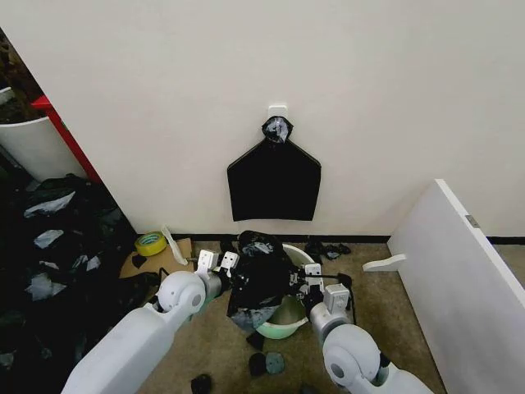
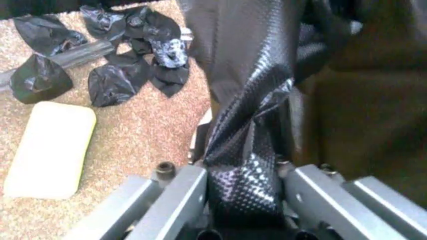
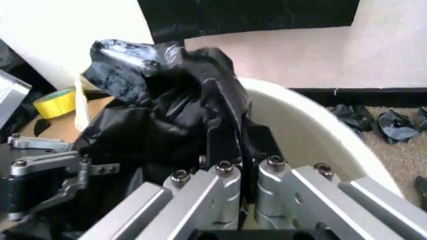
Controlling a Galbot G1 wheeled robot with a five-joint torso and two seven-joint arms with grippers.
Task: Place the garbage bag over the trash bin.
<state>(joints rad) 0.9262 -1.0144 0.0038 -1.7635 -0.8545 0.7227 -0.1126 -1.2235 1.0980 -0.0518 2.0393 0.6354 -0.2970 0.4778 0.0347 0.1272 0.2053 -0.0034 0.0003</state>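
While the garbage bag [image 1: 256,279] hung bunched over the trash bin [image 1: 283,322] on the floor by the wall, the left pincer [image 1: 216,263] clenched its near side and the right pincer [image 1: 312,281] gripped a fold at the rim.

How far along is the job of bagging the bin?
Done: both grippers, left and right, are shut on the bag and hold it above the bin. In hand: spreading it, still bunched. Left: pulling its mouth over the rim, which stays bare.
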